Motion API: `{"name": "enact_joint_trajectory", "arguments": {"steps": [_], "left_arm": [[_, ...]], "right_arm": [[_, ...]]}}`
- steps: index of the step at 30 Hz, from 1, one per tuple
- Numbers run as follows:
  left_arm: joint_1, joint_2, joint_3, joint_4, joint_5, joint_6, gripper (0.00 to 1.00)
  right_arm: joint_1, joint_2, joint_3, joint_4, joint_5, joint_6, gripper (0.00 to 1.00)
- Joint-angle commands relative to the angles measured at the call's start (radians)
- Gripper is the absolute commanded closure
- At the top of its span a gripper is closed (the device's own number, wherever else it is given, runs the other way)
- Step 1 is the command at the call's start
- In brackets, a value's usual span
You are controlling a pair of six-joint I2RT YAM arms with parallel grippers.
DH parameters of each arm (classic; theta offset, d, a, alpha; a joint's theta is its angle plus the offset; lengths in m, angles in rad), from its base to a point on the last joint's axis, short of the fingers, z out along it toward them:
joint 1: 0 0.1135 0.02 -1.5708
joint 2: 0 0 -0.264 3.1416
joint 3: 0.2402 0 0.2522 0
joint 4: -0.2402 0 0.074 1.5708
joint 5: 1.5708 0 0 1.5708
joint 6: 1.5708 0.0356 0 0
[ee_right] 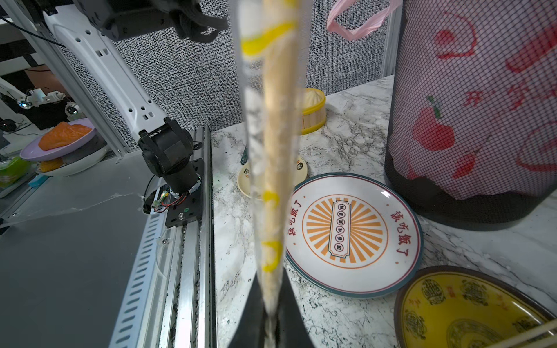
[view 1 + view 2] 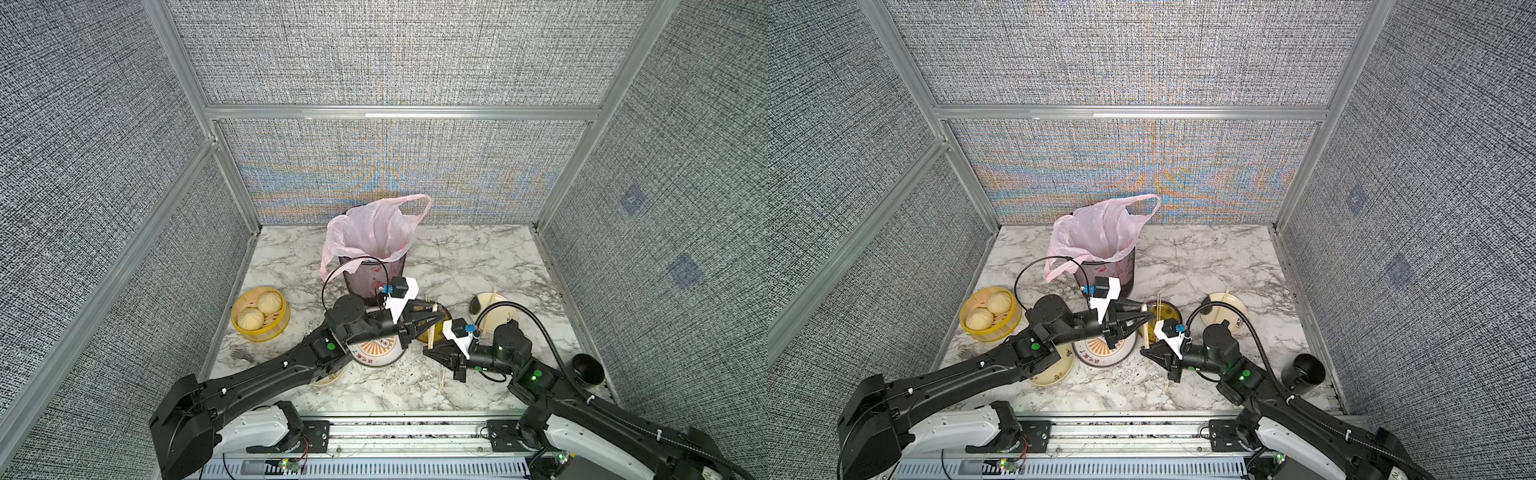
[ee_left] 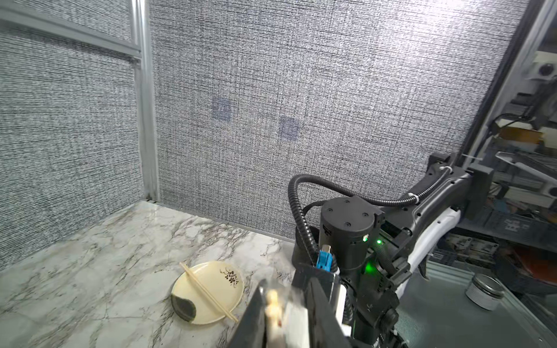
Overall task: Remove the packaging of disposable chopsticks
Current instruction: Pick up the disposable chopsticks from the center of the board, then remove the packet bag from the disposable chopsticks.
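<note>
A pair of disposable chopsticks (image 1: 275, 144), still inside its clear packaging (image 1: 251, 126) with yellow print, stands nearly upright above the table. My right gripper (image 1: 271, 319) is shut on its lower end, also seen in both top views (image 2: 425, 352). My left gripper (image 3: 286, 304) is at the pair's top end (image 3: 272, 301). Its jaws stand a little apart, and the stick tip rests against one finger with clear film beside it. In a top view the left gripper (image 2: 1151, 317) points right at the wrapped pair (image 2: 1145, 328).
A mesh bin with a pink bag (image 2: 374, 249) stands behind the grippers. Nearby are a sunburst plate (image 1: 346, 232), a yellow dish (image 1: 467, 310) with bare sticks and a cream plate (image 3: 211, 277) with a bare pair. There is also a bun steamer (image 2: 259, 313), a black cup (image 2: 588, 368) and a loose stick (image 2: 443, 380).
</note>
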Motion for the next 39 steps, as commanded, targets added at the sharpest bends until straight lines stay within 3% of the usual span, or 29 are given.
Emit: {"name": "enact_joint_trajectory", "arguments": {"steps": [1,15,22,30,39], "left_arm": [[0.01,0.0,0.013,0.058,0.121,-0.011,0.77],[0.01,0.033,0.063,0.004,0.118,0.026,0.83],[0.01,0.066,0.035,0.021,0.092,0.025,0.96],[0.01,0.065,-0.024,0.066,0.077,0.022,0.96],[0.009,0.101,-0.066,0.1,0.058,0.017,0.96]], "right_arm": [[0.003,-0.017,-0.003,0.026,0.003,-0.018,1.0],[0.004,0.002,0.008,0.012,-0.016,-0.025,1.0],[0.004,-0.007,0.008,0.016,-0.01,-0.018,1.0],[0.004,-0.027,0.012,0.048,0.053,0.014,1.0],[0.004,-0.035,0.044,0.064,0.037,0.024,1.0]]}}
